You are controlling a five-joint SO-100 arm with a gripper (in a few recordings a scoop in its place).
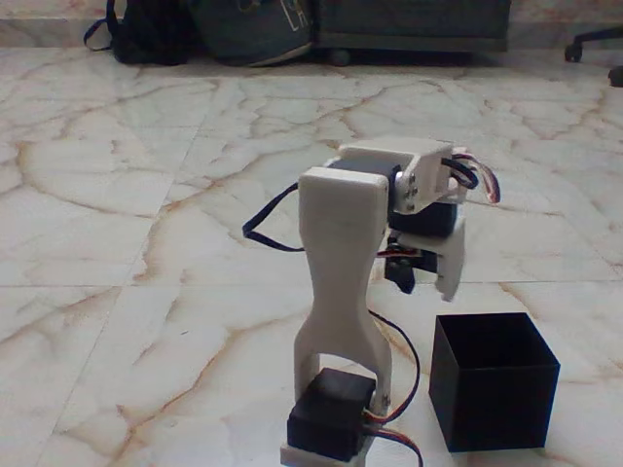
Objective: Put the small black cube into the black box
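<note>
In the fixed view we see the white arm (341,263) from behind, rising from a black servo block (331,411) at the bottom edge. Its upright link narrows at the waist and widens again at the top, where the next link folds forward and turns down. The gripper (426,274) hangs from that end, pointing at the floor, above and a little left of the black box (494,381). One white finger (450,265) shows as a flat, tapered blade; beside it sits a dark shape, part of the gripper. Whether the fingers are spread or pinched together we cannot tell.

The black box stands upright on the floor, right of the arm's base, its top without a lid. Its walls are thin, matte and straight-edged, its inside dark. The marble floor (146,243) is pale and glossy with brown veins. Thin wires (268,229) loop off the arm.
</note>
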